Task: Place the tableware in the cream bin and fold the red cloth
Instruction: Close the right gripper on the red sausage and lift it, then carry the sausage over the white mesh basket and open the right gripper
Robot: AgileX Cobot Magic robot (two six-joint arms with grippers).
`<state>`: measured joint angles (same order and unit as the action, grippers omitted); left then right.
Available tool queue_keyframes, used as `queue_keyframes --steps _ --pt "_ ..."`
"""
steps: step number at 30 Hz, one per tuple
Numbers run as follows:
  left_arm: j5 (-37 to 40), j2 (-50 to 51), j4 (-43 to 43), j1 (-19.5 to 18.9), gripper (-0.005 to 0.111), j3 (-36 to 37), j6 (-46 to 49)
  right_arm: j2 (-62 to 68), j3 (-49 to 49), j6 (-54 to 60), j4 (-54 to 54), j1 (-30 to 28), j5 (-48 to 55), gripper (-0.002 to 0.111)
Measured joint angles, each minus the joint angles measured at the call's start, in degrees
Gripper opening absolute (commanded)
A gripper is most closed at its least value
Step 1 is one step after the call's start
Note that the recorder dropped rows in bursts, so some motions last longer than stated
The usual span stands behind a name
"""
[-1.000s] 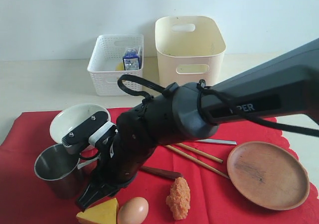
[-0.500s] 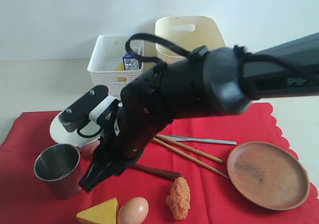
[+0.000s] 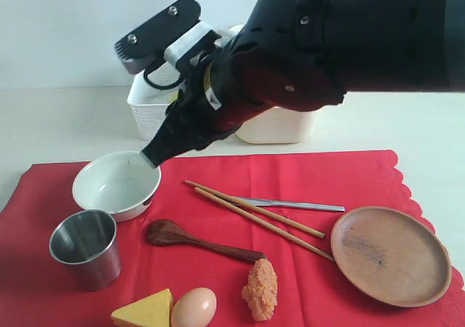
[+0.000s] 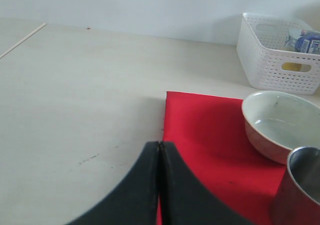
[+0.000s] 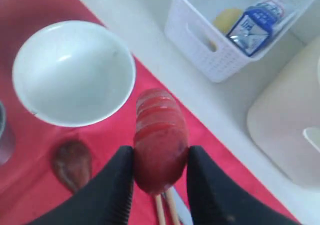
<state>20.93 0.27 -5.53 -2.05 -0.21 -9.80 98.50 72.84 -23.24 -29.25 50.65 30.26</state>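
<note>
Right gripper [image 5: 160, 154] grips a red sausage [image 5: 159, 117] in the air above the red cloth [image 3: 341, 178]. Left gripper [image 4: 159, 147] is closed and empty. The bowl [image 3: 115, 183] and plate [image 3: 389, 254] sit on the cloth, with the cream bin [image 3: 280, 129] behind. Risk: the round sausage slips out into the bowl, or gets dropped in the cream bin.

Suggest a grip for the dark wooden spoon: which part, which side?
Mid-handle of the dark wooden spoon, straight down from above, jaws across the handle. It lies flat on the red cloth, so nothing gets under it sideways. The handle is slim, and its middle looks clear of the chopsticks and the orange food lump.
</note>
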Motion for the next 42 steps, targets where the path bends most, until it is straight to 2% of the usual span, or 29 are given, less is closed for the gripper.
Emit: queue_keyframes --steps 7,17,26,33,36,42 --pt "0.00 0.00 0.00 0.00 0.001 0.00 0.00 3.01 5.76 -1.68 -0.43 -4.25 -5.79 0.000" --pt "0.00 0.00 0.00 0.00 0.001 0.00 0.00 17.44 20.23 -3.54 -1.11 -5.04 -13.13 0.000" --pt "0.00 0.00 0.00 0.00 0.001 0.00 0.00 33.26 36.19 -15.54 -12.51 -5.74 -11.90 0.000" --pt "0.00 0.00 0.00 0.00 0.001 0.00 0.00 42.35 45.24 -30.06 -23.25 -6.50 -3.30 0.000" --pt "0.00 0.00 0.00 0.00 0.001 0.00 0.00 44.60 46.91 -33.16 -23.76 -6.86 -3.27 0.011" --pt "0.00 0.00 0.00 0.00 0.001 0.00 0.00 45.83 47.78 -34.94 -23.00 -6.98 -5.52 0.056"
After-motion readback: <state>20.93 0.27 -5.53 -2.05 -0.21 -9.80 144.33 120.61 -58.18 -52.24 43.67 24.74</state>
